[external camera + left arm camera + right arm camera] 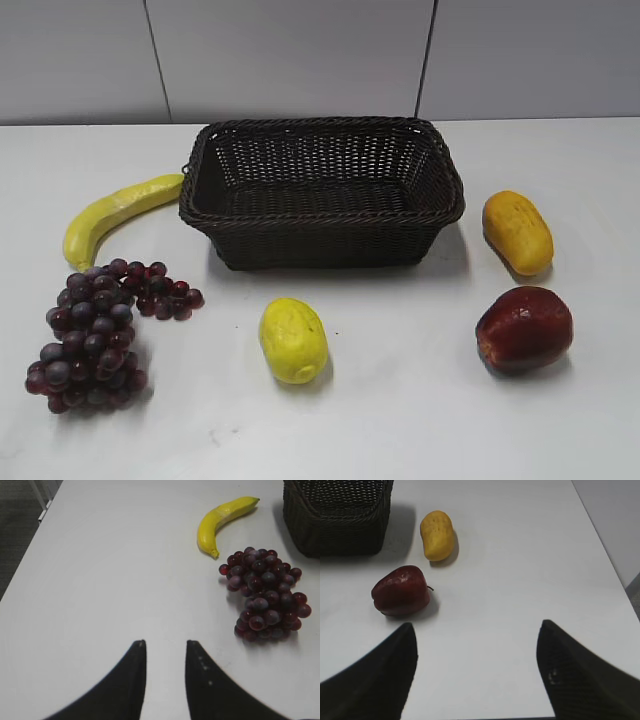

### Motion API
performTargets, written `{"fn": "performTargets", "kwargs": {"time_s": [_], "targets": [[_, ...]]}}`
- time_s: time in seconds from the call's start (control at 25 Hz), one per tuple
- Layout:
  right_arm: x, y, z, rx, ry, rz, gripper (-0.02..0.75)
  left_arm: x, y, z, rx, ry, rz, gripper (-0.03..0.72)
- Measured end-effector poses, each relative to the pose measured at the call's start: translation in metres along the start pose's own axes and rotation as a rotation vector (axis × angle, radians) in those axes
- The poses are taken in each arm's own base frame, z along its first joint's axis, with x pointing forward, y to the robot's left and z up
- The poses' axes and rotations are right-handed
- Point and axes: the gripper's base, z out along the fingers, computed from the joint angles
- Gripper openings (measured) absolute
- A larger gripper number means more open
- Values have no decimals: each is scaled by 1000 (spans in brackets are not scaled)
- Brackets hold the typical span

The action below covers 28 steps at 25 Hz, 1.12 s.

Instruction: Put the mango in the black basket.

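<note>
The mango [517, 232] is orange-yellow and oblong. It lies on the white table just right of the black basket [322, 237], and it also shows in the right wrist view [437, 535]. The basket's corner shows in the right wrist view [351, 532] and the left wrist view [303, 520]. The basket is empty. My right gripper [476, 630] is open and empty, over bare table nearer than the mango and to its right. My left gripper [165, 644] is open with a narrow gap, empty, over bare table left of the grapes. Neither gripper shows in the exterior view.
A red apple [525, 328] [401, 591] lies in front of the mango. A pale yellow ridged fruit [293, 340] lies in front of the basket. A banana [115, 212] [222, 521] and a bunch of dark grapes [95, 335] [265, 595] lie left of the basket.
</note>
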Motion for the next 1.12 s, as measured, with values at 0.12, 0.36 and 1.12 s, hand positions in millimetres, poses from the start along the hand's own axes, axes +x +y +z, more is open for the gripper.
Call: {"fn": "performTargets", "kwargs": {"time_s": [0.12, 0.36, 1.12], "targets": [[0, 0, 0, 0, 0, 0, 571, 0, 0, 0, 0, 0, 0, 201], [0, 0, 0, 0, 0, 0, 571, 0, 0, 0, 0, 0, 0, 201], [-77, 1, 48, -20, -498, 52, 571, 0, 0, 0, 0, 0, 0, 201]]}}
